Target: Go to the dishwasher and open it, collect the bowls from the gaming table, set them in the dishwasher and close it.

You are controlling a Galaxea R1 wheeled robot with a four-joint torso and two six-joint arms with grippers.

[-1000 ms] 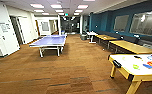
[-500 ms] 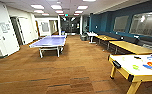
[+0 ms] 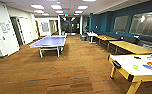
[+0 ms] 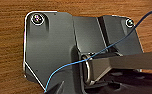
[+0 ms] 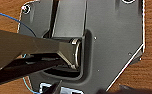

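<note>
No legible text — wall notices [image 3: 3,27] and gaming table [image 3: 132,65] graphics unreadable.

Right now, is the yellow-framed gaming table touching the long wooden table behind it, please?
Cannot tell. In the head view the gaming table overlaps the wooden table, hiding any gap.

Both wrist cameras are looking straight down past the robot's own dark mounting plate [image 4: 52,50] and jointed bar [image 4: 132,61]. A thin blue cable [image 4: 67,66] is running across the left wrist's plate. On the right wrist, the same kind of plate [image 5: 112,42] and bar [image 5: 24,47] are showing, with a blue cable [image 5: 9,16] trailing beside them.
</note>
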